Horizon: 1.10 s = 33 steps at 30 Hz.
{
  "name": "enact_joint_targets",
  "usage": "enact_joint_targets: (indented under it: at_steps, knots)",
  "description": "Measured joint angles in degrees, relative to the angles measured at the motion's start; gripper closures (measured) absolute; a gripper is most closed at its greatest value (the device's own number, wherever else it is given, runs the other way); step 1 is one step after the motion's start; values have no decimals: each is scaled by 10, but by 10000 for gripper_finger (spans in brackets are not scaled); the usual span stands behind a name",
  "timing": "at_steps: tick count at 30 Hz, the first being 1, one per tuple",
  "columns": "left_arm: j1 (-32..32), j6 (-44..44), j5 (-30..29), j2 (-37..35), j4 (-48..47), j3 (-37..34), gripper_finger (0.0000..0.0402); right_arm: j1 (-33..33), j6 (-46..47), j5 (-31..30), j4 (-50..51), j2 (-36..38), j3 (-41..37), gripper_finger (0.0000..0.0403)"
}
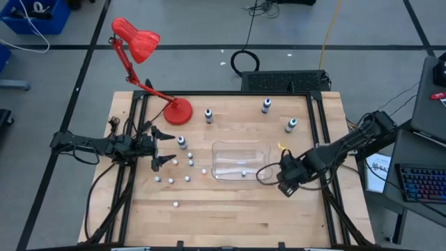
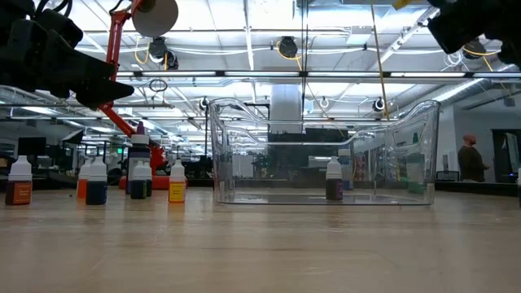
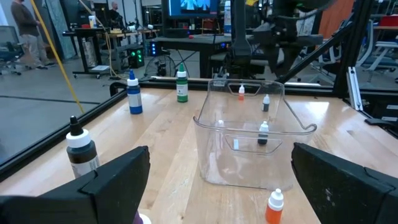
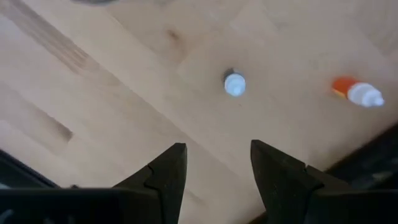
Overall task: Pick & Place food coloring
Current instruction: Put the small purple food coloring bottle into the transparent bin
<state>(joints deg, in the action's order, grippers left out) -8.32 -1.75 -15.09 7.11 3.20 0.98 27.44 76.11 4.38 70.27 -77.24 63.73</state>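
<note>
Food coloring bottles (image 1: pixel 173 162) stand scattered on the desk (image 1: pixel 230 216) left of the clear bin (image 1: pixel 241 160), which already holds one. Left hand (image 1: pixel 162 148) gapes wide above them, empty; right hand (image 1: pixel 288 183) hangs part-open, holding nothing, beside the bin.

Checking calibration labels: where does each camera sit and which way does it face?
High: overhead, straight down on the table; left arm, right arm show.
Low: table height, level across at the bin; arms at the top corners.
Left wrist: on that wrist, facing the bin; own open jaws show.
Right wrist: looking down at a bottle; own open jaws show.
Shared: bin in high, low, left wrist.
</note>
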Motion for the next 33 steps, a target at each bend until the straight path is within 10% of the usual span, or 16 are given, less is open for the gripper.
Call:
enact_joint_targets:
  at_steps: [9, 33]
  knots:
    - [0, 0, 0, 0, 0, 0, 14, 18, -43, -56, 69, -105, 36, 236]
    - [0, 0, 0, 0, 0, 0, 14, 15, -78, -57, -95, -104, -76, 236]
